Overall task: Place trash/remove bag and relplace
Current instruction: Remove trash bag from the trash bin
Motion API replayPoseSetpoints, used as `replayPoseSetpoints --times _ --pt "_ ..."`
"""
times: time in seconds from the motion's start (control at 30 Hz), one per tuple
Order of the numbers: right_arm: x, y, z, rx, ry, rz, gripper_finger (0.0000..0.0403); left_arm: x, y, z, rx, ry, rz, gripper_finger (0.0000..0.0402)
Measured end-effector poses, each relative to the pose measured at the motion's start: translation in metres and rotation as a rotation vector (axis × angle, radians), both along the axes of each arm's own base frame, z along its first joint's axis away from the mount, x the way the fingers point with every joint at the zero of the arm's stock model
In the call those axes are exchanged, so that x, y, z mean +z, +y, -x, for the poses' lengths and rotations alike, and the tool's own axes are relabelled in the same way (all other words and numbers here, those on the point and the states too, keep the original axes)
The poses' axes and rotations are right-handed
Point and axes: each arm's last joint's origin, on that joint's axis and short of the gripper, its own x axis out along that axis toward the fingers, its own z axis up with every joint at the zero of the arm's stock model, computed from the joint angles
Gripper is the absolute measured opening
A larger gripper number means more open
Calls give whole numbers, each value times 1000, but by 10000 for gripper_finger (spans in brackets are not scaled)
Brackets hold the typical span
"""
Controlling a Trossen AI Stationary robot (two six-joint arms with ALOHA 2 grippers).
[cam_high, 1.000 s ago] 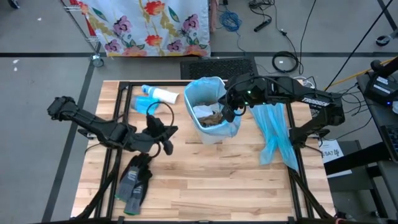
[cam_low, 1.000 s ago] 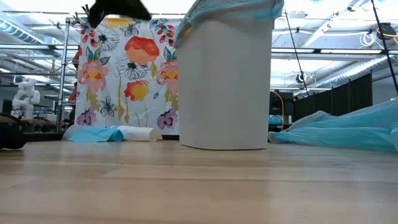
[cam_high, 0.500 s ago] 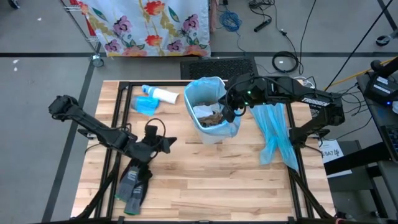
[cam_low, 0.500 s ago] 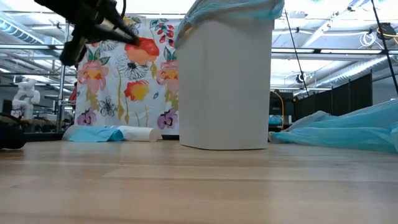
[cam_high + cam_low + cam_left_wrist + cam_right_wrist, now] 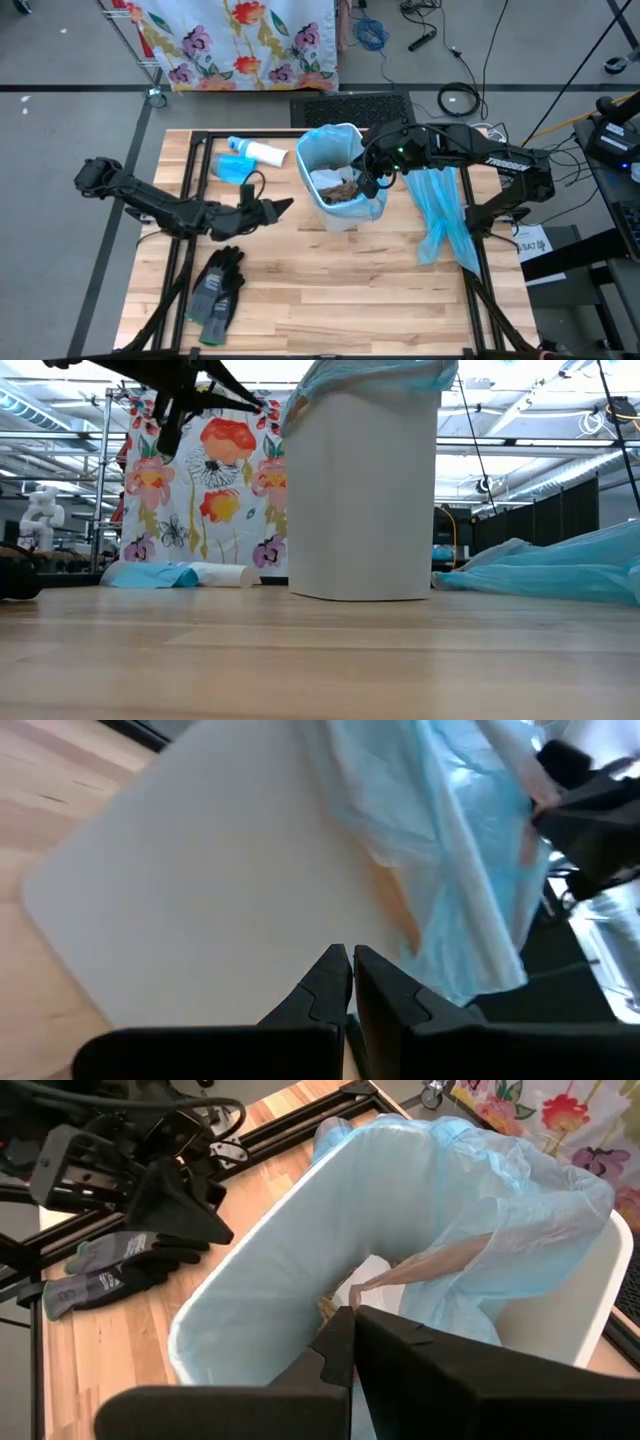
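Right tool blocks the bin's mouth; bare table lies open in front; gloves crowd the front-left.

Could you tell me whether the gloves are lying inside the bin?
No, the gloves lie on the wooden table, well apart from the bin and nearer its front edge.

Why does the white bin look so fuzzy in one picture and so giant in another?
Left wrist view: the bin is very close to the camera, so it blurs and its side fills the picture. Low view: the camera sits at table height near the bin, so it towers; bright ceiling lights behind wash out the top.
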Motion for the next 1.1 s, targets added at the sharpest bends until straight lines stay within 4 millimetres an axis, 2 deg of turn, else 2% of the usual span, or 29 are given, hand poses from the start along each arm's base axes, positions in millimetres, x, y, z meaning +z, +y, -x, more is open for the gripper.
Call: replayPoseSetpoints --times 0.23,0.6,0.83,1.0,1.1 --pt "0 0 0 0 0 0 0 12 1 -3 -92 -72 -71 33" --pt "0 0 0 0 0 -1 0 12 9 -6 -113 -78 -61 128" --pt "0 0 0 -2 -4 -3 0 7 15 -16 -69 -99 -58 132" --pt "0 0 0 -7 -8 -8 0 -1 16 -34 -55 -79 -61 132" --pt "1 0 0 -7 -9 -9 0 2 18 -42 -45 -96 -58 132"
